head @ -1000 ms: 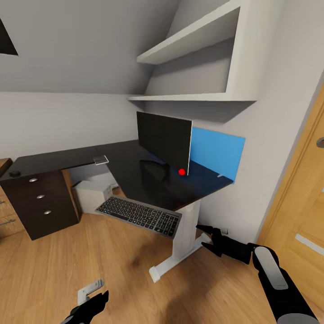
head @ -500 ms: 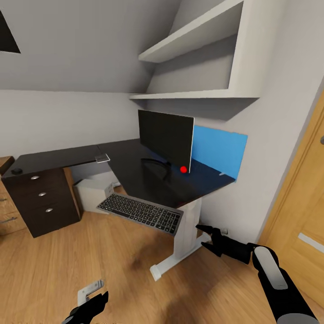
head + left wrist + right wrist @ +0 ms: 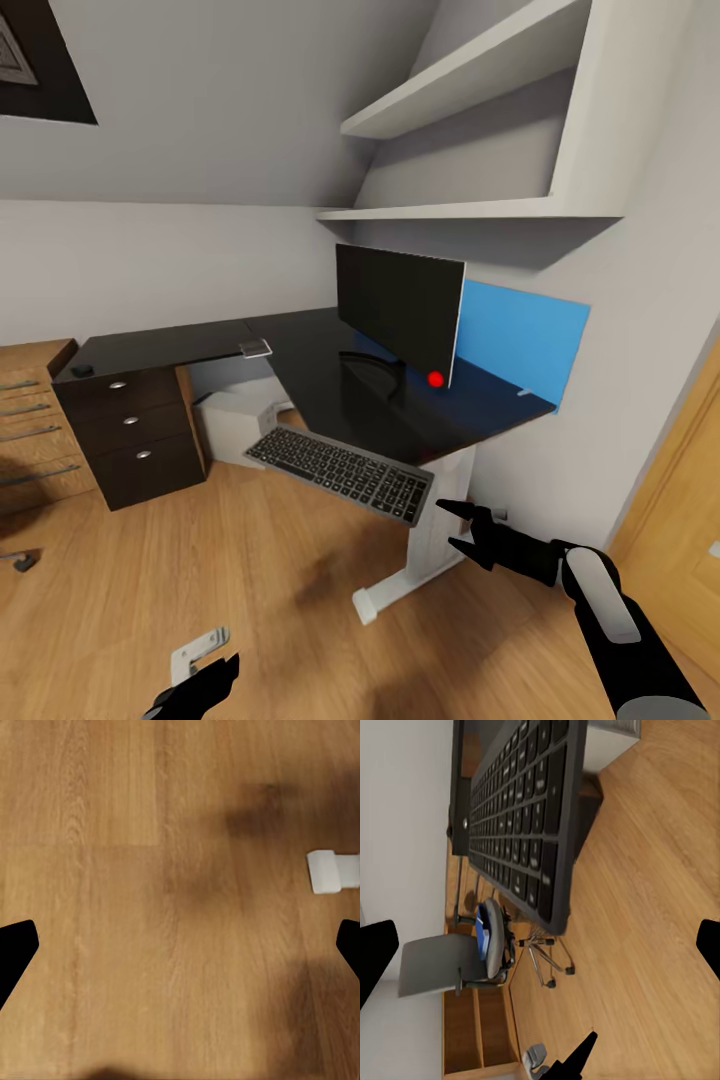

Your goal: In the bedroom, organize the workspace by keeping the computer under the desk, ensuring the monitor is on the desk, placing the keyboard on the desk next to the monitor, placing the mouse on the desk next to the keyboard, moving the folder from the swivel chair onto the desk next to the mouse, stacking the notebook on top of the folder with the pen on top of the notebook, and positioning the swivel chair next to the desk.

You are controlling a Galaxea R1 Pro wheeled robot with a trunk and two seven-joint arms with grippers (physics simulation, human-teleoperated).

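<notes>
Evidently keyboard step: approach, nothing gripped.
Head view: keyboard point(image 3: 340, 475) at the desk point(image 3: 330, 385) front edge, below the top, monitor point(image 3: 398, 312) above; right gripper point(image 3: 452, 527) spread, empty. Left wrist view: left gripper point(image 3: 180, 945) apart over floor. Right wrist view: folder point(image 3: 480, 934) on swivel chair point(image 3: 457, 960). Next, reach for the keyboard.

One black bench point(image 3: 330, 385) carries one monitor point(image 3: 398, 312) and one small grey notebook point(image 3: 255, 348). One keyboard point(image 3: 342, 473) sits at its front edge. One light grey computer point(image 3: 232, 425) stands underneath, beside one dark cabinet point(image 3: 135, 437) with three drawers. Two white wall shelves point(image 3: 470, 140) hang above. One swivel chair point(image 3: 457, 952) holds one blue folder point(image 3: 482, 933).
</notes>
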